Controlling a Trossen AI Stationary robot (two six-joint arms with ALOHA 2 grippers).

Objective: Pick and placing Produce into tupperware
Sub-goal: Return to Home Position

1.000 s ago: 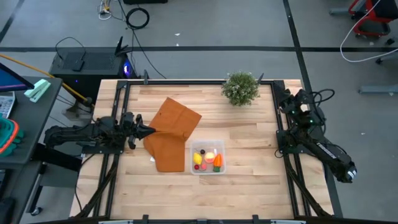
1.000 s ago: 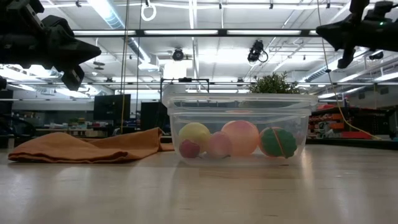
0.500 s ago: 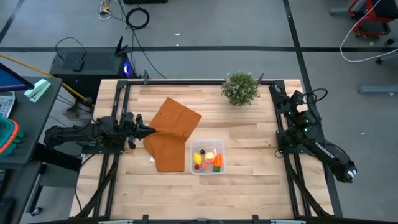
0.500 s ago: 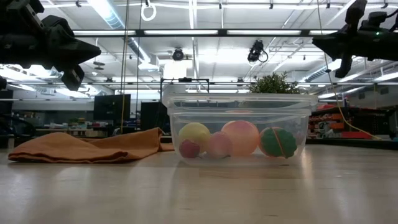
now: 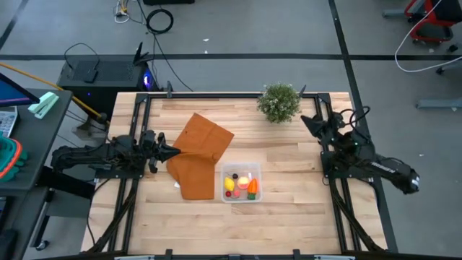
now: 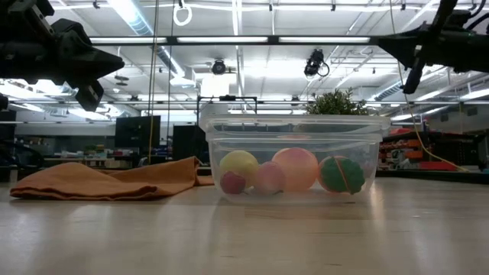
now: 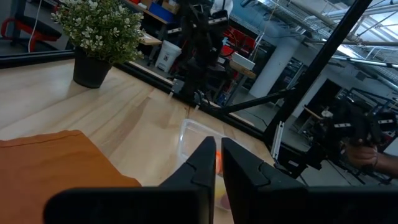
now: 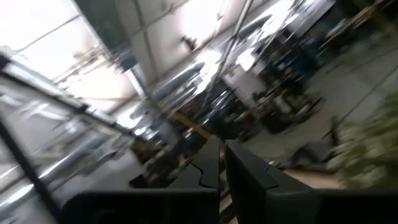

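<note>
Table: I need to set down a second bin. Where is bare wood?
Bare wood: the near strip in front of the cloth and tupperware, and the stretch between tupperware and right gripper. Crowded: the middle-left, where left gripper, cloth and tupperware bunch; the plant takes the far edge.

produce point(image 5: 242, 183) in tupperware point(image 5: 225, 197) | cloth point(image 5: 201, 155) just left of tupperware | plant point(image 5: 279, 102) behind, right of cloth
</note>
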